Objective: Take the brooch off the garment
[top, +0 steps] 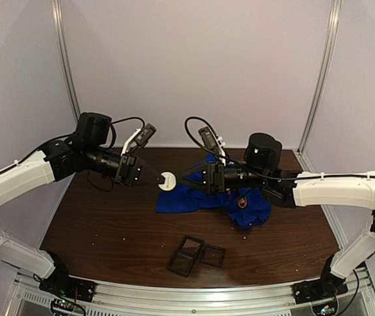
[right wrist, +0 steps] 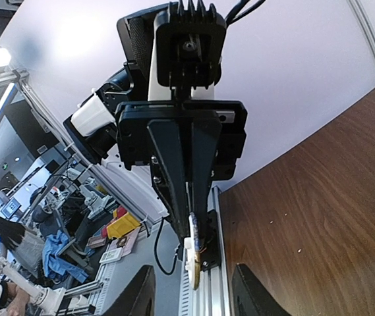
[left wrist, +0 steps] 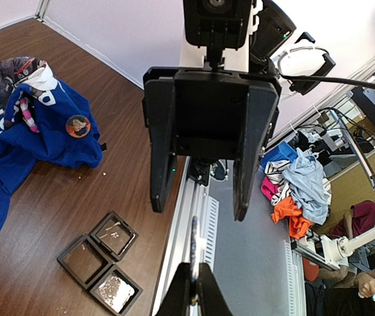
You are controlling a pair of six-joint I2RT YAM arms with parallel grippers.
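My left gripper [top: 161, 181] is shut on a round brooch [top: 167, 182] with a white back and holds it in the air above the table. In the left wrist view the brooch [left wrist: 194, 253] shows edge-on in my left gripper [left wrist: 194, 293]. My right gripper [top: 186, 179] faces it, open and empty, its tips just short of the brooch. In the right wrist view the brooch [right wrist: 192, 260] sits ahead of my right gripper [right wrist: 194, 293]. The blue T-shirt [top: 197, 199] lies crumpled on the table below and also shows in the left wrist view [left wrist: 49, 135].
A second round badge [top: 243, 201] is on the shirt's right fold and also shows in the left wrist view [left wrist: 78, 126]. Three small black trays [top: 197, 255] lie near the front edge, and one [left wrist: 115, 292] shows a white glare. Small crumbs dot the brown table [top: 108, 217].
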